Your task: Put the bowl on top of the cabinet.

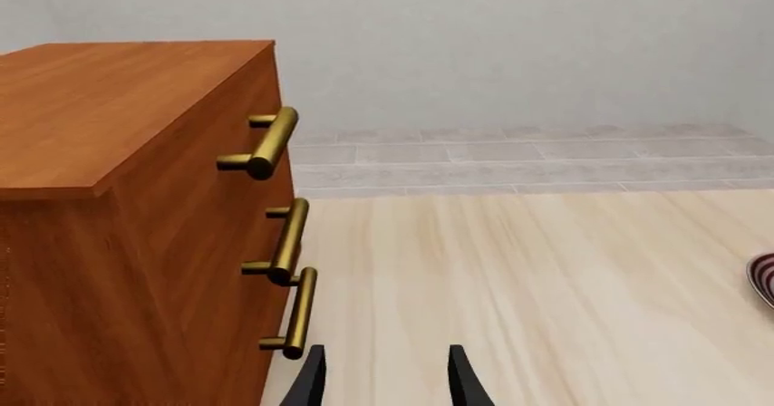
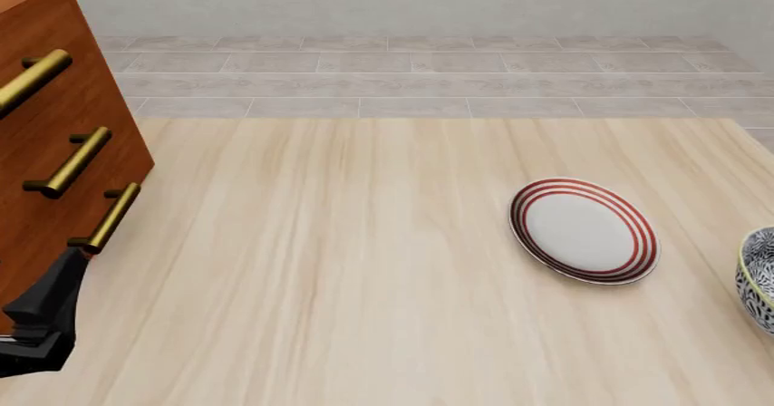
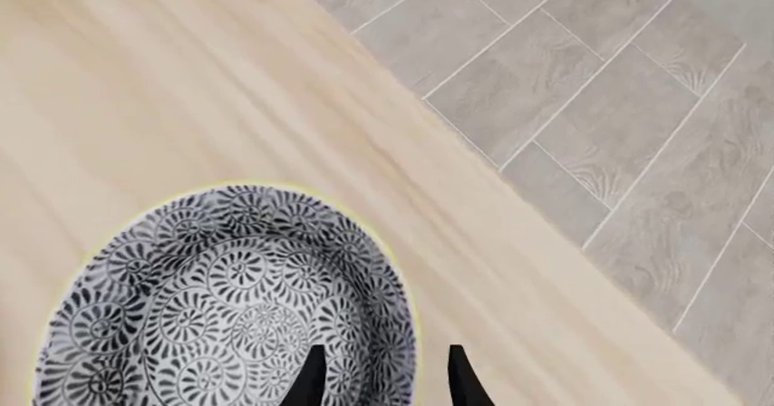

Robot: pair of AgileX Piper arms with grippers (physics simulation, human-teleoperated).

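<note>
A pale wood-grain tabletop (image 2: 362, 270) fills most of the front view, with grey floor tiles (image 2: 423, 71) and a plain wall beyond its far edge. The cabinet (image 2: 49, 134) stands at the left edge of that frame, its brass handles (image 2: 75, 161) facing right across the tabletop, and from my left wrist view its flat reddish-brown top (image 1: 109, 107) shows bare. The bowl (image 2: 757, 279) sits at the far right edge of the front frame, cut off by it, well apart from the cabinet; the red-ringed plate (image 2: 585, 230) lies just to its left, close beside it but apart as far as I can tell. My right hand (image 3: 384, 379) is out of the front frame, but its wrist view looks down into the patterned bowl (image 3: 230, 306), near the tabletop's edge, with both fingertips (image 3: 310, 379) spread and the bowl's near rim running under them, nothing between them yet. I judge I am lining up to pinch that rim, since the bowl is too wide to take whole. My left hand (image 1: 384, 383) hangs low beside the cabinet's front corner, fingers apart and empty, at the lower left of the front frame (image 2: 49, 311). I take it to be waiting there because the right arm may not reach across.
</note>
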